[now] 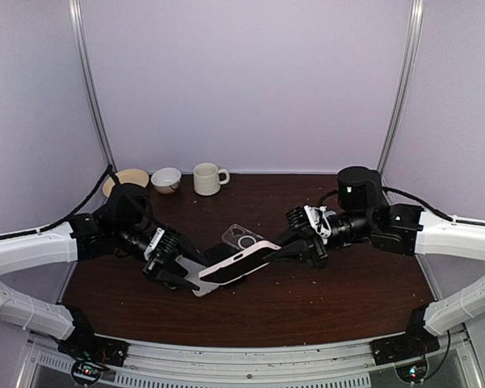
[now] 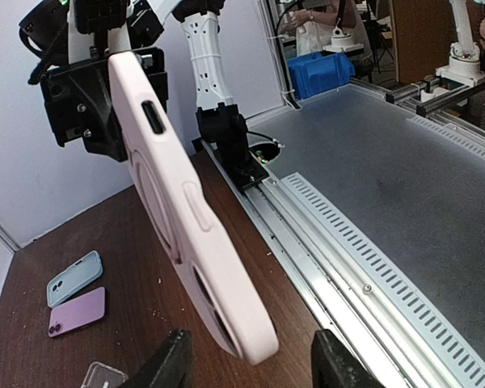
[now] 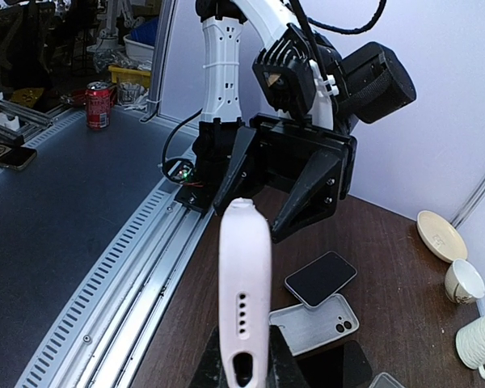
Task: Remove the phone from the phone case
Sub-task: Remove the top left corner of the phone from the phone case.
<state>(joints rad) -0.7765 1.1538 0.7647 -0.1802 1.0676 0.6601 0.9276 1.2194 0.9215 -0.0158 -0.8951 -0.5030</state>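
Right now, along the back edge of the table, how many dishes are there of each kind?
Shallow tan dish: 1
Small white cup: 1
White mug with a handle: 1
Total: 3

The left arm (image 1: 32,250) is reaching in from the left edge of the top view and the right arm (image 1: 461,234) from the right edge, both forearms angling low toward the centre. The left gripper (image 1: 182,271) is holding its jaws spread (gaps showing on both sides in its wrist view), while the right gripper (image 1: 281,252) is clamping one end of the phone case (image 1: 234,263).
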